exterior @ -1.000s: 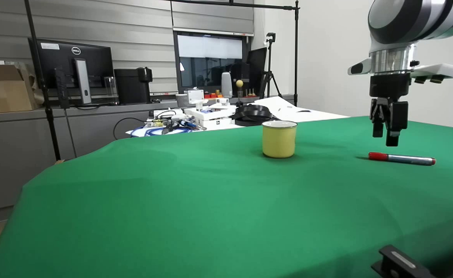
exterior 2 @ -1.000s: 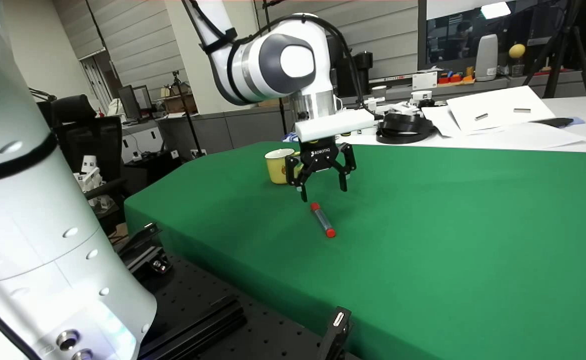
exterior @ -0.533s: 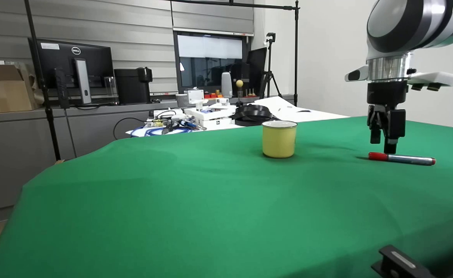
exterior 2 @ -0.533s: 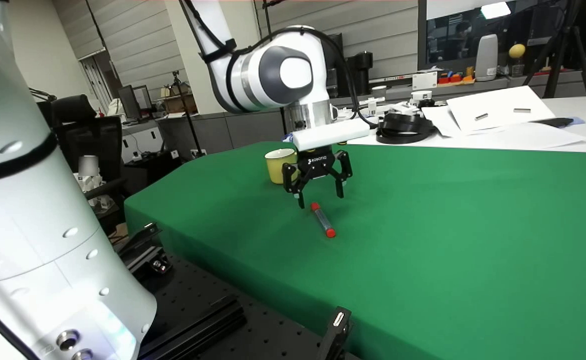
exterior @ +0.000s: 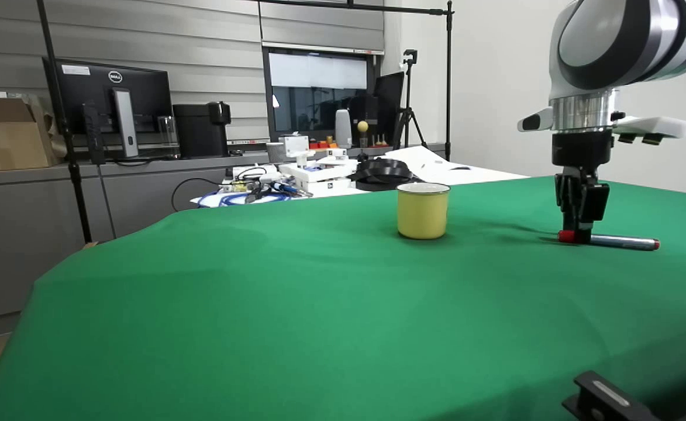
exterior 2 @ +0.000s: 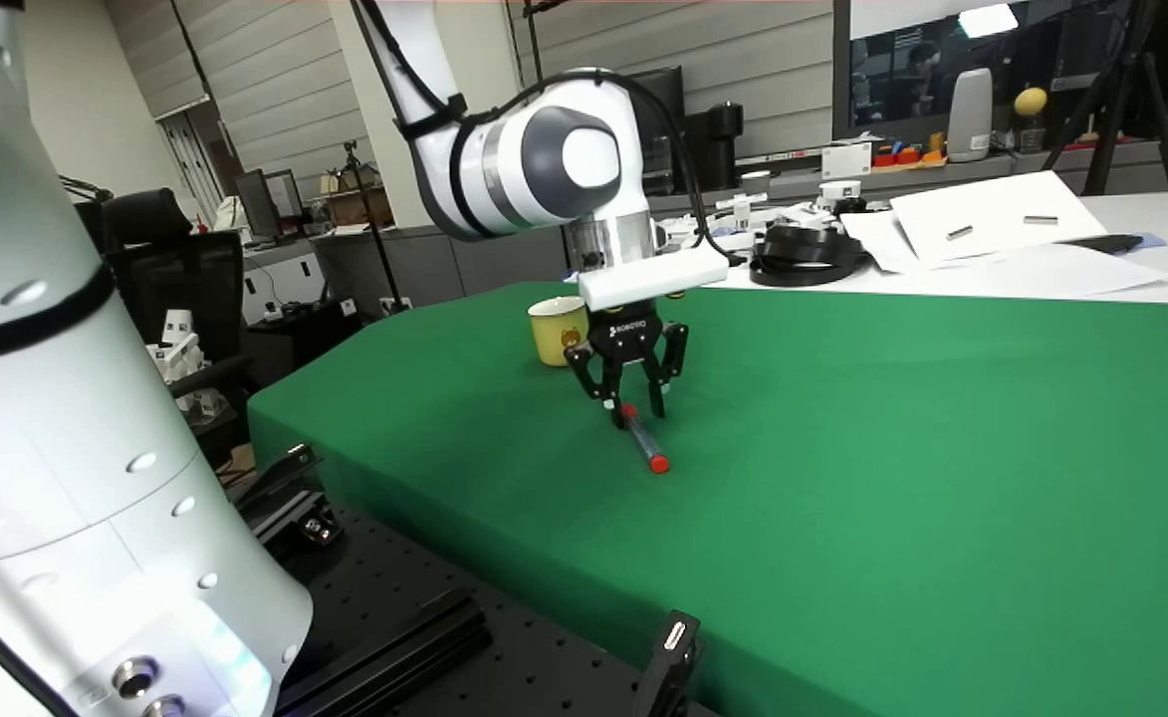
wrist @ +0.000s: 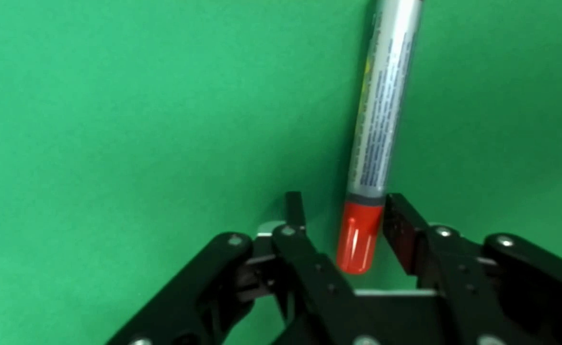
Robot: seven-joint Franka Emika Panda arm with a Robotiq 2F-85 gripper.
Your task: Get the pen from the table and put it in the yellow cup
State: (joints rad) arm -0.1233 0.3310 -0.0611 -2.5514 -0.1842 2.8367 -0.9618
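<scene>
The pen (wrist: 381, 115), grey-white with a red cap, lies flat on the green table (exterior: 296, 304). In the wrist view my gripper (wrist: 345, 205) straddles the cap end, its jaws part-way apart. The right finger (wrist: 407, 225) is against or very near the pen's side; green cloth shows between the pen and the left finger (wrist: 294, 208). In both exterior views the fingertips are down at table height around the cap, which they partly cover. The yellow cup (exterior: 422, 213) stands upright, apart from the pen; in an exterior view the gripper partly overlaps the cup (exterior 2: 552, 334).
Behind the table is a white desk with papers (exterior 2: 1002, 224), a black coil (exterior 2: 808, 257) and loose parts. The robot's white base (exterior 2: 116, 428) and a black clamp (exterior 2: 678, 647) are by the table's near edge.
My gripper has come down to the table, and its fingers have moved closer together, now on either side of the pen's cap. Pen and cup stay where they were.
</scene>
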